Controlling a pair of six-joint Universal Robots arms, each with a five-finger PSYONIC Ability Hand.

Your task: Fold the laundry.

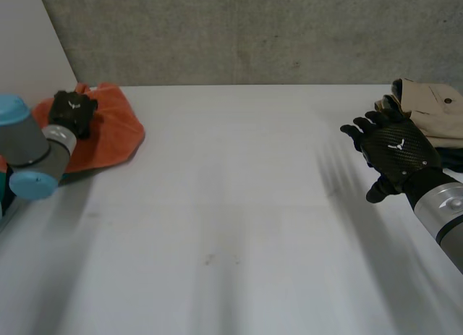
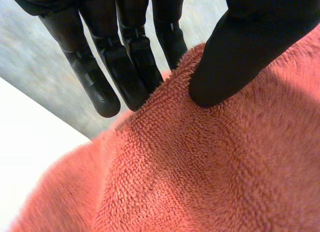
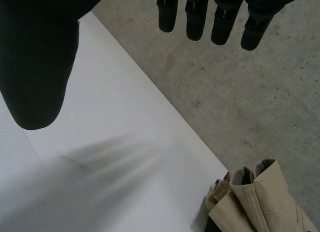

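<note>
Orange towel [image 1: 116,132] lies bunched, pinched by the left hand [image 1: 72,111]; the right hand [image 1: 396,150] spreads empty; folding looks barely begun.

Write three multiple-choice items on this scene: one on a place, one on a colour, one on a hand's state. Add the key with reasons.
1. Where is the orange towel?
A) at the far left of the table, under the left hand
B) in the table's middle
C) hanging off the near edge

2. What colour is the garment beside the right hand?
A) blue
B) beige
C) red

3. The right hand is:
A) clenched in a fist
B) pinching cloth
C) open and empty

Key: 1A, the left hand pinches it there; 2B, its folds are plainly beige; 3C, its straight fingers hang over bare table.
</note>
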